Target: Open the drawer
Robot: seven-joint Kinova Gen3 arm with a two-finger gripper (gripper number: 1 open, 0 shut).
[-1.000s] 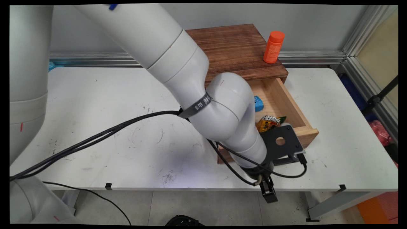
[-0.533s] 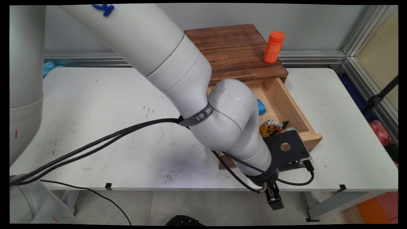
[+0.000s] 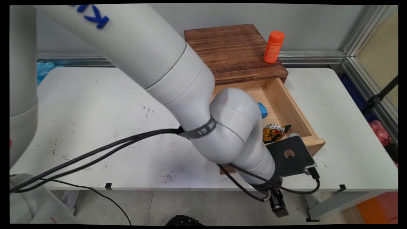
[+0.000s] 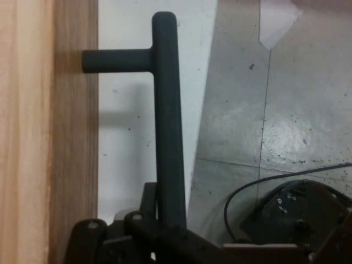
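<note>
My gripper (image 3: 279, 205) hangs past the table's near edge, below the front of a light wooden drawer (image 3: 287, 106). In the hand view the gripper (image 4: 165, 223) is shut on the drawer's black bar handle (image 4: 168, 110), which stands off the drawer front (image 4: 33, 132) on a short post. The drawer is pulled well out of a dark wooden cabinet (image 3: 235, 51). Inside lie a small blue thing (image 3: 262, 110) and a yellow-orange snack packet (image 3: 274, 132), both partly hidden by my arm.
An orange bottle (image 3: 273, 47) stands on the cabinet's right corner. Black cables (image 3: 95, 152) trail from the arm across the white table (image 3: 95, 101). A blue item (image 3: 43, 68) lies at the far left. Grey floor (image 4: 286, 126) shows beyond the table's edge.
The drawer has slid further out of the cabinet toward the table's near edge. The gripper and wrist have moved with it, toward the near edge and slightly to the right.
</note>
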